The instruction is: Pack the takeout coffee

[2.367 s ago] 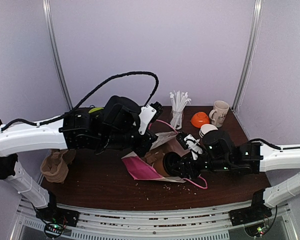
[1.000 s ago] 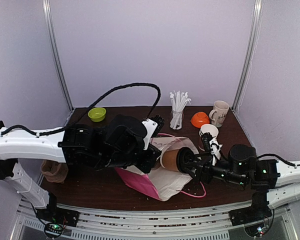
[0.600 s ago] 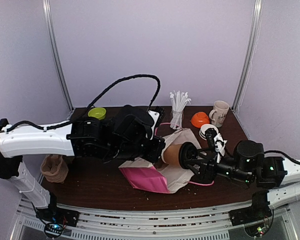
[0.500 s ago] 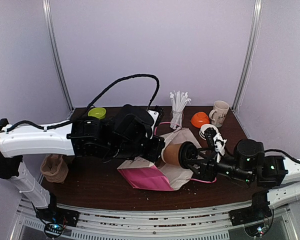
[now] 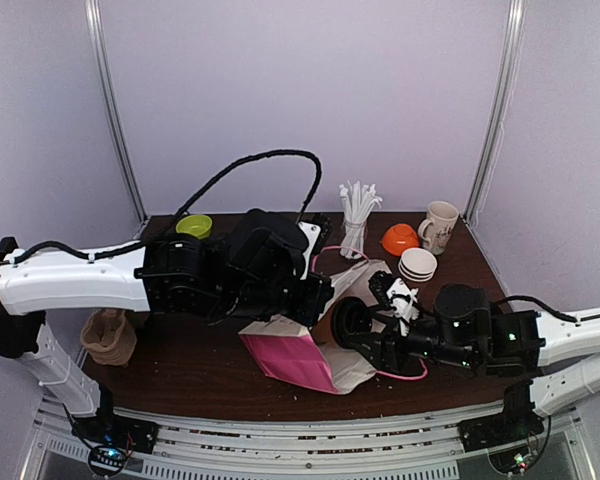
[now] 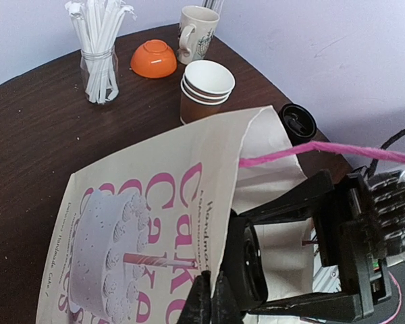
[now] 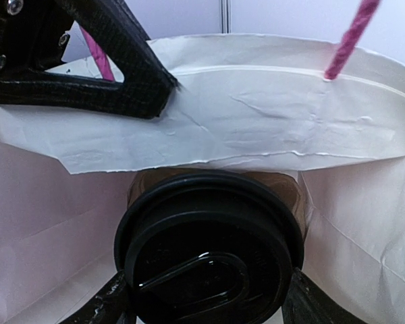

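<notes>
**Position of the cup.** The coffee cup (image 7: pixel 209 260) lies on its side between the two fingers of the right tool (image 7: pixel 206 291). The tool grips it from either side with its jaws set wide around the cup body. The lid faces back toward the right wrist. The far end of the cup sits inside the mouth of the paper bag (image 6: pixel 142 223).

**Cup.** The lid is round, black, glossy plastic with a raised rim and a moulded oval tab. Only a narrow band of the brown paper wall shows above the lid; the bag's upper flap covers the rest.

**Bag.** The bag is white paper, matte and creased on the inside. The outside is printed in pink with a cake drawing and lettering. It has a pink cord handle (image 6: pixel 310 150). The left tool (image 6: pixel 211 297) is pinched closed on the edge of the bag mouth, beside the cup, and holds the flap raised. Its fingers are black with a woven pattern.

**Surroundings.** The following stand beyond the left tool on the dark brown wood-grain desk (image 6: pixel 34 135):
- a loose black lid (image 6: pixel 298 123)
- a stack of brown paper cups (image 6: pixel 208 88) with white rims
- an overturned orange bowl (image 6: pixel 153 59)
- a cream mug (image 6: pixel 197 30)
- a clear glass of white straws (image 6: pixel 99 47)
</notes>
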Robot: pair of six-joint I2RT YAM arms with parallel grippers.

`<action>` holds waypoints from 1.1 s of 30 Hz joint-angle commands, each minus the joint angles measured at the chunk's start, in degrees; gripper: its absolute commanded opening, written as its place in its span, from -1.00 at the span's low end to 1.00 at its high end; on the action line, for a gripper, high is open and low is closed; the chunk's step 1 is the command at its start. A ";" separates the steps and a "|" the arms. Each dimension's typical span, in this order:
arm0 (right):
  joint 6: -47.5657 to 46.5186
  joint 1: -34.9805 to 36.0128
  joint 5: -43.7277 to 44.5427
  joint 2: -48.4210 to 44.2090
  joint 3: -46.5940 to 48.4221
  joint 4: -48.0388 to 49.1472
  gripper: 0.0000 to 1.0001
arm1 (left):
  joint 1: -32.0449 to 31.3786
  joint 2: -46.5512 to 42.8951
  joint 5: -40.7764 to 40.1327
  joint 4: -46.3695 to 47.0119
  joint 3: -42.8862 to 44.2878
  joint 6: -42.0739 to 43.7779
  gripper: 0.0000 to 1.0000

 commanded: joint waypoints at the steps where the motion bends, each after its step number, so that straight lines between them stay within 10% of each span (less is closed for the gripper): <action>1: -2.15 0.42 -0.41 2.82 0.92 7.43 0.18 | 0.16 -2.10 1.44 4.37 -1.61 1.51 -1.00; 33: 2.84 0.33 17.25 23.86 -0.98 29.45 0.16 | 0.16 -7.35 3.47 7.77 -8.37 0.67 -1.00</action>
